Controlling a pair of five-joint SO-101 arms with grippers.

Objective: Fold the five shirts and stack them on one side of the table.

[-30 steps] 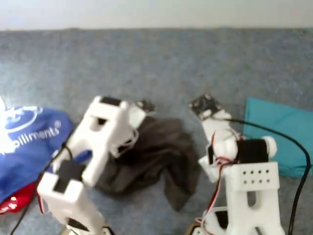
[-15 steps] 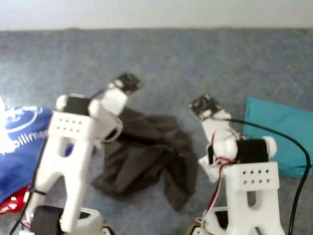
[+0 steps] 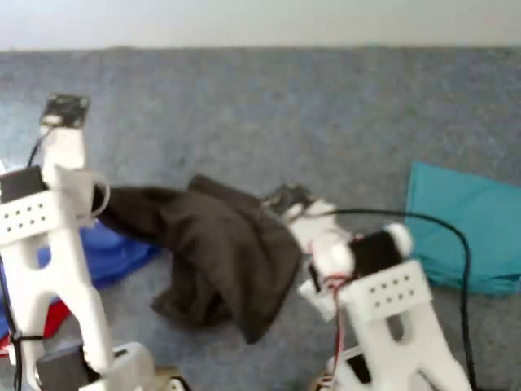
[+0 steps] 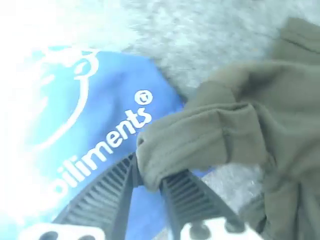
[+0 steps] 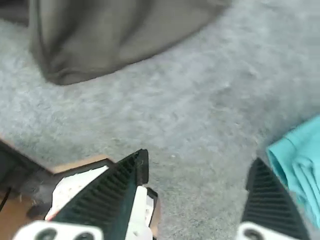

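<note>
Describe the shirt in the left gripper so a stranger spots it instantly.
Look midway across the grey table. A crumpled shirt lies there, one edge in the left gripper. Unlike the blue shirt, red cloth and teal shirt nearby, it is dark olive-brown.

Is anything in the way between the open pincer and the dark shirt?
Nothing I can see. Only bare grey table lies between the right pincer, which is open, and the near edge of the dark shirt. The left pincer is shut on the shirt's other end, above the blue shirt.
</note>
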